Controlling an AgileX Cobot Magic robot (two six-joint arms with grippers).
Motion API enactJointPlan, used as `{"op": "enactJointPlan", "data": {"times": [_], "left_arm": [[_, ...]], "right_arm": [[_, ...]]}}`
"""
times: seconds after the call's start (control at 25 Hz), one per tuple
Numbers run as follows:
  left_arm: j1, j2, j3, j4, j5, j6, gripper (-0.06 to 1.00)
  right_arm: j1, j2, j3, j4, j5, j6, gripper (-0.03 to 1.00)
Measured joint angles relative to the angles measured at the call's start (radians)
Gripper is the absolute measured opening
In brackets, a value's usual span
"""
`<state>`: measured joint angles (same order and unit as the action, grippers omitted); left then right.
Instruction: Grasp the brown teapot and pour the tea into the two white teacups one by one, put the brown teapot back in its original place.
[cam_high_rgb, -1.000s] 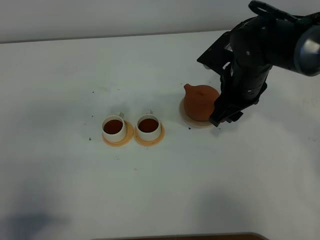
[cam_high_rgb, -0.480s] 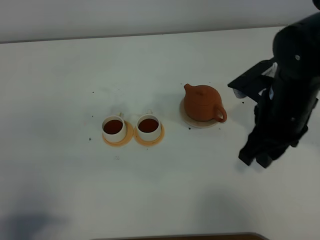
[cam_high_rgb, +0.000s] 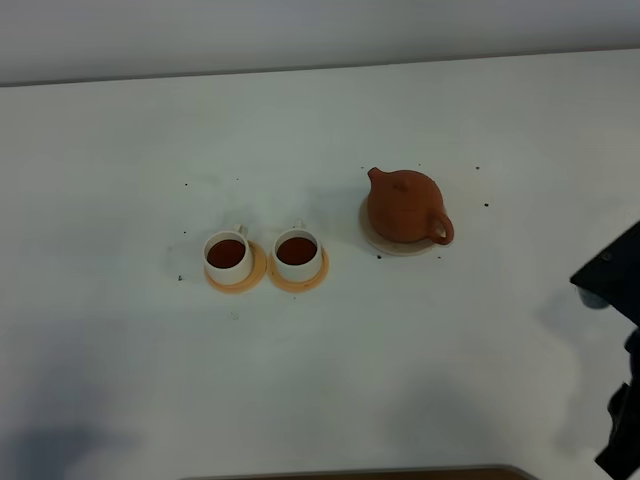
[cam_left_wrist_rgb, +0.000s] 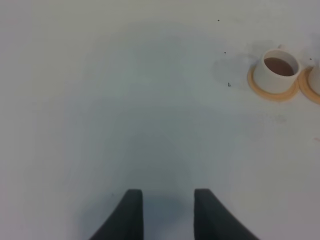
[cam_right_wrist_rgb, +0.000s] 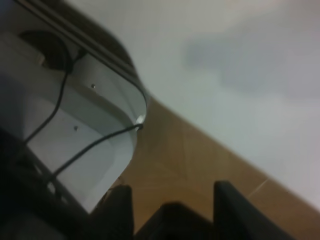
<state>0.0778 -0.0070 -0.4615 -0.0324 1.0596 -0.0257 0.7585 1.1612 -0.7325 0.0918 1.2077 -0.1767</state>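
On the white desk (cam_high_rgb: 120, 130), toward the left of the high view, the two white teacups (cam_high_rgb: 228, 256) stand side by side, each on its own small orange coaster (cam_high_rgb: 261, 267), and both hold dark reddish-brown tea (cam_high_rgb: 296, 250). To their right, well apart from them, the brown teapot (cam_high_rgb: 405, 206) sits upright with its lid on, resting on the pale round coaster (cam_high_rgb: 378, 243) — spout pointing up-left in that view, loop handle toward the right. At the far right edge, only a dark piece of the right arm (cam_high_rgb: 618, 350) shows, away from the teapot. The left hand (cam_left_wrist_rgb: 164, 212) hangs over bare desk with its two dark fingers (cam_left_wrist_rgb: 131, 214) spread apart and nothing between them; one filled cup on its orange coaster shows in its wrist view. The right hand (cam_right_wrist_rgb: 172, 210) is seen above the desk's edge and a brown floor (cam_right_wrist_rgb: 200, 160) — its fingers (cam_right_wrist_rgb: 232, 210) stand apart, gripping nothing.
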Motion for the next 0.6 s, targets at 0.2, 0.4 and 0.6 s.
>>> {"op": "enactJointPlan", "data": {"times": [0.2,0.4,0.6], "left_arm": [[0.0,0.0,0.0,0.0,0.0,0.0,0.29],[0.0,0.0,0.0,0.0,0.0,0.0,0.29],[0.0,0.0,0.0,0.0,0.0,0.0,0.29]], "right_arm": [[0.001,-0.184,0.135,0.012,-0.017,0.002,0.4],[0.001,-0.333,0.176,0.03,-0.029,0.002,0.4],[0.001,-0.436,0.207,0.021,-0.077,0.007,0.4]]}}
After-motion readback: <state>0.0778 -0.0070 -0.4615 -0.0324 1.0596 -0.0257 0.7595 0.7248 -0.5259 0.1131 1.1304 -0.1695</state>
